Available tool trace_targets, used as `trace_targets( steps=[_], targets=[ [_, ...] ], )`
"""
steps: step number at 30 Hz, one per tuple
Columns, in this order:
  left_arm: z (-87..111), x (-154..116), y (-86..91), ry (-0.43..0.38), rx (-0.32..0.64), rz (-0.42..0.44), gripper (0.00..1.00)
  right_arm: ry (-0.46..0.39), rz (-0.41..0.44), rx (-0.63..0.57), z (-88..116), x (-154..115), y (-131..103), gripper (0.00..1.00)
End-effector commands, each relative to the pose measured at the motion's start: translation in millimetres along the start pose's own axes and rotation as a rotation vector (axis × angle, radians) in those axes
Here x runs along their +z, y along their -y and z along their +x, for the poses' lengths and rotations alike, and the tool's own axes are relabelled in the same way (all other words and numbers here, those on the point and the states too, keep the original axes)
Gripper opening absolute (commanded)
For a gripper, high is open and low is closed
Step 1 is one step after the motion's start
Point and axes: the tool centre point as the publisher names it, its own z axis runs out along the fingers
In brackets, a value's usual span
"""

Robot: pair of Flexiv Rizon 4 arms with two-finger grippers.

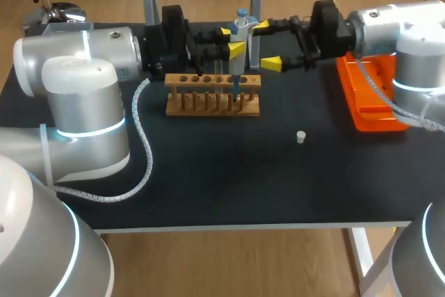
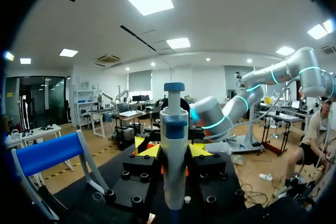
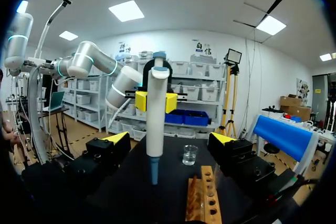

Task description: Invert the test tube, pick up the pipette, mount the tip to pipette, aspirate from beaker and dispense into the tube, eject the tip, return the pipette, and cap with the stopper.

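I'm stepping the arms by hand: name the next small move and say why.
Probably ease the right pincer back from the pipette. Its fingers stand open, clear of it, while the left pincer is shut on the pipette, upright with its lower end in the air, clear of the wooden rack.

Head cam is fixed high behind the robot, looking down on the whole tabletop [image 1: 208,179]. The wrist cams sit low and close and face each other: left sees the right arm [image 2: 212,119], right sees the left arm [image 3: 123,85]. All three views share the pipette [image 1: 238,36].
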Motion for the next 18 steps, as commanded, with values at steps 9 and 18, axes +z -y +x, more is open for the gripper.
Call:
trace_targets(
  steps=[9,18],
  targets=[
    [0.1,1.9,-0.8,0.004,0.001,0.003,0.0,0.152,0.094,0.034,-59.2,-40.1,4.6,1.0],
    [0.1,1.9,-0.8,0.004,0.001,0.003,0.0,0.298,0.183,0.062,-118.9,-29.2,6.9,1.0]
  ],
)
